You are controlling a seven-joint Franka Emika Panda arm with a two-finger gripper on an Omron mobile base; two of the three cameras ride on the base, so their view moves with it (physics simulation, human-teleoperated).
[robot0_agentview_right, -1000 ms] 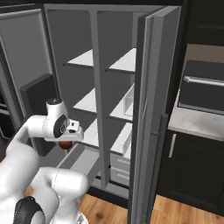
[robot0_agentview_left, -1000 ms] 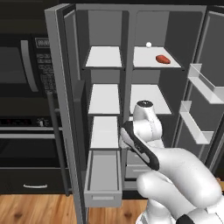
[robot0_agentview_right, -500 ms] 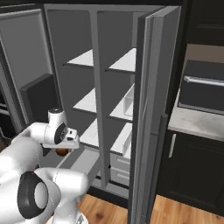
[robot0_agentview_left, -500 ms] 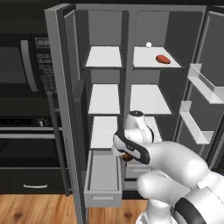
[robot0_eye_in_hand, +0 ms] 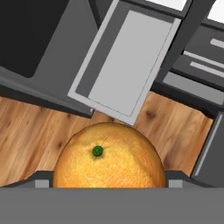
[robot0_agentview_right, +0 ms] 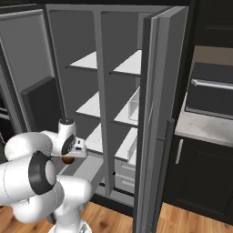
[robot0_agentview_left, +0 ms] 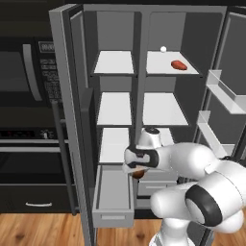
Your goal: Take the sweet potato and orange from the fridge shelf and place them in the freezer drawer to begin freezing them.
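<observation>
Arm has dropped and swung left since a second ago, from in front of the right-hand shelves down toward the open drawer; base hasn't moved, fridge sits in the same place in both base views.

Claw [robot0_agentview_left: 138, 172] is clamped on the orange [robot0_eye_in_hand: 109, 157]; jaws stand wide around it. In the hand view the fruit bulges up between the finger tips at 6 o'clock, green stem dot facing the camera. In the left base view it peeks out brown just under the wrist.

Freezer drawer [robot0_agentview_left: 114, 192] is pulled out at the fridge's lower left, long grey box, nothing visible inside. From the left base view it lies at about 7 o'clock from the claw, just beside and below. In the hand view its front panel sits right above the orange at 12 o'clock, with wood floor [robot0_eye_in_hand: 30, 131] around the fruit, so the claw looks to be over the drawer's front edge or just short of it; can't tell which.

Step in hand: carry the orange over the drawer. To do it well, push further in over the middle of the box, go low, then let go, since it's round and would roll or bounce off the rim.

Sweet potato [robot0_agentview_left: 178, 65] is on the top right shelf, at 1 o'clock from the claw, well apart, with a small white ball [robot0_agentview_left: 163, 48] near it at its 10 o'clock. It comes next.
</observation>
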